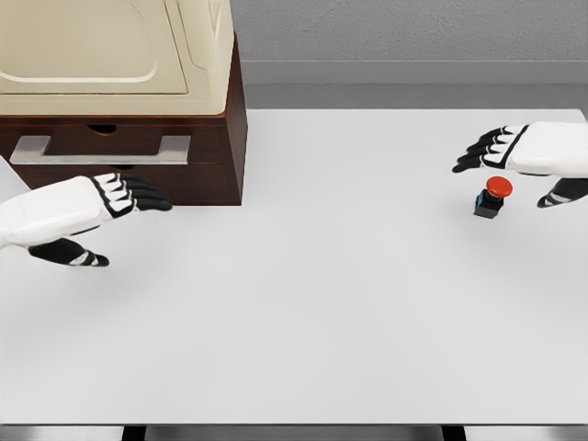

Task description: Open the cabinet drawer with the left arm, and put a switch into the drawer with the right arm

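Left hand (110, 207) is hovering with fingers spread in front of the drawer (110, 147), holding nothing. Right hand (519, 165) is hanging loose-fingered just above the red-topped switch (491, 197), sitting near the table's (322, 322) right edge. Cabinet (119, 101) is getting cropped; no readable writing.

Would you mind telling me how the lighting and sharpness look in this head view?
Head view: flat, even light, no glare on the white table; only faint soft shadows under the hands; everything is sharp, including the red switch, the left hand and the right hand; no visible distortion.
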Robot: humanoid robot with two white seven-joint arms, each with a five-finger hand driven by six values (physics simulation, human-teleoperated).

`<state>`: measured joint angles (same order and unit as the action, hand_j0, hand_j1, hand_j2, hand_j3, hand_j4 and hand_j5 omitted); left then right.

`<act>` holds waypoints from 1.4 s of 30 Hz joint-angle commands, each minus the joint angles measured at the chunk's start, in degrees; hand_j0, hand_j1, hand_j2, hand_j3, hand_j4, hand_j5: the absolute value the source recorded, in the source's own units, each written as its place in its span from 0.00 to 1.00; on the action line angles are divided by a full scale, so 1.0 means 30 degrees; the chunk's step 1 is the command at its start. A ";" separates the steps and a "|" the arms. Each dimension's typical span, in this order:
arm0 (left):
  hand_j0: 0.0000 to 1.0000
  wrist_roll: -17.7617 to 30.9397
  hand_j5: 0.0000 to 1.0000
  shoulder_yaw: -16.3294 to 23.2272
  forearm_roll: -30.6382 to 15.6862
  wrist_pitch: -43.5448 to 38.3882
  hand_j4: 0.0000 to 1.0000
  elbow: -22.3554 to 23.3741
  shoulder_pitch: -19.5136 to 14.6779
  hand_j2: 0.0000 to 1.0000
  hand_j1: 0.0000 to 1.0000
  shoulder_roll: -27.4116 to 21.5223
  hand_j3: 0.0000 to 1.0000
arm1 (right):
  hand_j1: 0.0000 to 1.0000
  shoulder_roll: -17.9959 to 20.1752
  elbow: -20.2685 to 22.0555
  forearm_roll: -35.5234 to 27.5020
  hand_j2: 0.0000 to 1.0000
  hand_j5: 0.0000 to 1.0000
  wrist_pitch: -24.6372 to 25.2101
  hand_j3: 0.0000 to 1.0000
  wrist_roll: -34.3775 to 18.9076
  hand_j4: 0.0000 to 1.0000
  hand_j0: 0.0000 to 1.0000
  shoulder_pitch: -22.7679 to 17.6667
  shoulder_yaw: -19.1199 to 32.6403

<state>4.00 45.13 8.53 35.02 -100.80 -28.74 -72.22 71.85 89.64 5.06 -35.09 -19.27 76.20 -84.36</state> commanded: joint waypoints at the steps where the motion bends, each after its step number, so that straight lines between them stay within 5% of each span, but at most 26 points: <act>1: 1.00 0.0482 1.00 -0.0279 -0.0616 -0.0007 1.00 -0.0033 0.0000 1.00 1.00 0.0051 1.00 | 1.00 -0.0074 0.0001 -0.0104 1.00 1.00 0.0030 1.00 0.0037 1.00 1.00 0.0001 -0.0034; 7: 1.00 0.2297 1.00 -0.0221 -0.2931 -0.0007 1.00 0.0085 -0.1054 1.00 1.00 -0.0037 1.00 | 1.00 -0.0514 -0.0731 0.0658 1.00 1.00 0.0030 1.00 0.1238 1.00 1.00 0.0323 -0.0503; 12: 1.00 0.3793 1.00 -0.0221 -0.4865 -0.0007 1.00 0.0378 -0.1992 1.00 1.00 -0.0037 1.00 | 1.00 -0.1421 -0.2517 0.1068 1.00 1.00 0.0030 1.00 -0.1720 1.00 1.00 0.0499 -0.1733; 18: 1.00 0.5639 1.00 -0.0191 -0.7648 -0.0007 1.00 0.1051 -0.2198 1.00 1.00 0.0197 1.00 | 1.00 -0.3415 -0.3368 0.0922 1.00 1.00 0.0030 1.00 -0.1721 1.00 1.00 0.1846 -0.2730; 21: 1.00 0.5697 1.00 -0.0191 -0.7678 -0.0007 1.00 0.2340 -0.2198 1.00 1.00 0.0256 1.00 | 1.00 -0.4791 -0.4686 0.0951 1.00 1.00 0.0030 1.00 -0.1721 1.00 1.00 0.1876 -0.2847; 26: 1.00 0.5639 1.00 -0.0191 -0.7648 -0.0007 1.00 0.4361 -0.2344 1.00 1.00 0.1252 1.00 | 1.00 -0.5290 -0.5800 0.1039 1.00 1.00 0.0030 1.00 -0.1779 1.00 1.00 0.1700 -0.2935; 33: 1.00 0.5492 1.00 -0.0045 -0.7502 -0.0007 1.00 0.5563 -0.2696 1.00 1.00 0.2189 1.00 | 1.00 -0.3913 -0.4921 0.1156 1.00 1.00 0.0030 1.00 -0.1867 1.00 1.00 0.1670 -0.3462; 42: 1.00 0.5404 1.00 0.0570 -0.7414 -0.0007 1.00 0.5534 -0.2578 1.00 1.00 0.2072 1.00 | 1.00 -0.4176 -0.4891 0.1127 1.00 1.00 0.0030 1.00 -0.1867 1.00 1.00 0.1524 -0.3462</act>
<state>20.38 46.26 -13.30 35.11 -84.17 -36.47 -65.81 59.59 75.33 8.71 -35.10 -24.88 80.77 -94.80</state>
